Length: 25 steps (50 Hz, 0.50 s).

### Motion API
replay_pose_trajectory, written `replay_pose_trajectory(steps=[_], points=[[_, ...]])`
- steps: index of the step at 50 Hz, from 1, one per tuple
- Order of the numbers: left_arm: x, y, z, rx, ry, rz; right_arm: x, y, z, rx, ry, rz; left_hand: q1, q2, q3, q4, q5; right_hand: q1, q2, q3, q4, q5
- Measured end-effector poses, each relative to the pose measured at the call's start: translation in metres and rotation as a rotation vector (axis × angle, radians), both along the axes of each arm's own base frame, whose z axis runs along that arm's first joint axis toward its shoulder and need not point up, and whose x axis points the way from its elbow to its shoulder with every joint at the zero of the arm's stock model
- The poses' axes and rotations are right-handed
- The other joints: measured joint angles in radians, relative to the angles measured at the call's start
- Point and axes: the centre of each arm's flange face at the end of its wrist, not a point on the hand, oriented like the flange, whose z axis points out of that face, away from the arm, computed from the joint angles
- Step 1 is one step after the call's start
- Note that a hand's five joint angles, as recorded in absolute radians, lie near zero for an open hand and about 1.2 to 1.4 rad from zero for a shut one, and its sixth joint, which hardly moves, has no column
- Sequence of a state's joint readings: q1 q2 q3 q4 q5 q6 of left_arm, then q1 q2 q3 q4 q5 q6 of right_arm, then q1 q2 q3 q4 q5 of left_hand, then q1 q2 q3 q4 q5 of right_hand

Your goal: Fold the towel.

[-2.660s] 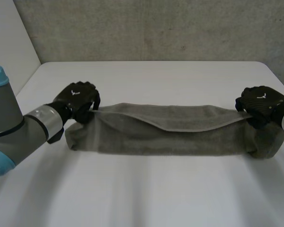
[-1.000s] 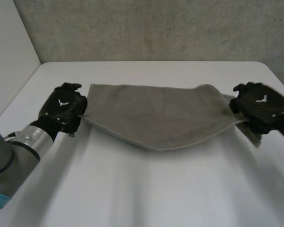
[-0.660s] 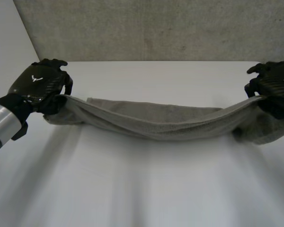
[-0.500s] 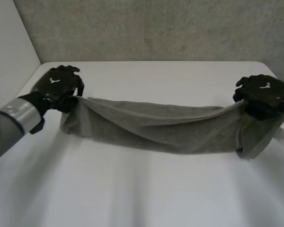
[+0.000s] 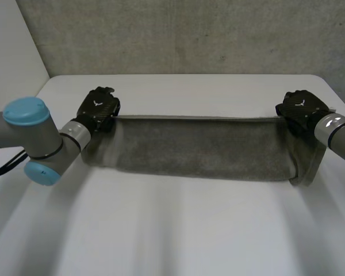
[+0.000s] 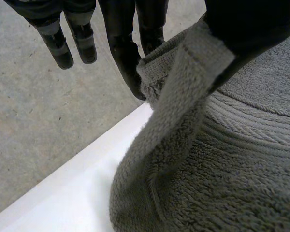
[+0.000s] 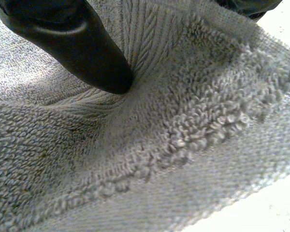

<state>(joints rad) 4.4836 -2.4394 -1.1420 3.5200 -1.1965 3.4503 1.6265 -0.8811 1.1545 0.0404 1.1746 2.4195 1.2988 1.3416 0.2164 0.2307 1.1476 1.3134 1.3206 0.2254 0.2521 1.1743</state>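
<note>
**Head view.** Item: towel [image 5: 201, 149], grey terry, one piece, plain with no pattern. It is drawn out as a long band across the middle of the white table [image 5: 184, 230]. Its far edge is pulled into a straight line between the two hands, and its right end droops in a loose flap onto the table just below the right hand.
- Left hand [image 5: 98, 108]: at the towel's far-left corner, knuckles up, closed on the cloth.
- Right hand [image 5: 299, 106]: at the far-right corner, likewise closed on the cloth.
- Grey concrete wall [image 5: 190, 34] behind the table.

**Left wrist view.** A flat woven hem strip at the towel's corner is pinched between the thumb [image 6: 246, 21] and one finger [image 6: 128, 63]. The other fingers hang straight, clear of the cloth. Below the pinch the towel bulges in ribbed bands and thick pile, with white table beside it.

**Right wrist view.** Looped pile seen close. A ribbed band gathers into creases where a black fingertip [image 7: 72, 38] presses in. The cloth is nipped between it and a second black digit at the cloth's far side.
</note>
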Motion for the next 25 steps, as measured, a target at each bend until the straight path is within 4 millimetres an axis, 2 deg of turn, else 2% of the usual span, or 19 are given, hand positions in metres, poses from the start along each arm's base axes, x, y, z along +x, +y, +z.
replay_pose_trajectory(steps=[16,19,21,22,24,25], points=[[-0.009,-0.006,-0.021,-0.083,0.006,-0.02,0.004,-0.017,-0.042,-0.011,0.018,0.006,0.0,0.0,0.0,0.0,0.0,-0.001,-0.001,0.0,0.0,0.0],[-0.01,-0.007,-0.023,-0.091,0.007,-0.022,0.005,-0.02,-0.046,-0.029,0.026,0.007,-0.026,-0.035,0.0,0.0,-0.02,-0.198,-0.205,0.0,0.0,-0.195],[-0.01,-0.007,-0.024,-0.098,0.008,-0.023,0.005,-0.024,-0.048,-0.052,0.033,0.005,-0.317,-0.359,0.0,0.0,-0.323,-0.418,-0.419,0.0,0.0,-0.42],[-0.01,-0.007,-0.024,-0.1,0.008,-0.023,0.006,-0.024,-0.048,-0.059,0.034,0.004,-0.399,-0.443,0.0,0.0,-0.428,-0.484,-0.472,0.0,0.0,-0.491],[-0.01,-0.008,-0.023,-0.107,0.009,-0.023,0.007,-0.028,-0.045,-0.086,0.037,-0.008,-0.81,-0.841,0.0,0.0,-0.837,-0.677,-0.665,0.0,0.0,-0.711],[-0.01,-0.008,-0.023,-0.109,0.009,-0.023,0.007,-0.028,-0.044,-0.091,0.037,-0.012,-0.885,-0.94,0.0,0.0,-0.925,-0.715,-0.711,0.0,0.0,-0.756]])
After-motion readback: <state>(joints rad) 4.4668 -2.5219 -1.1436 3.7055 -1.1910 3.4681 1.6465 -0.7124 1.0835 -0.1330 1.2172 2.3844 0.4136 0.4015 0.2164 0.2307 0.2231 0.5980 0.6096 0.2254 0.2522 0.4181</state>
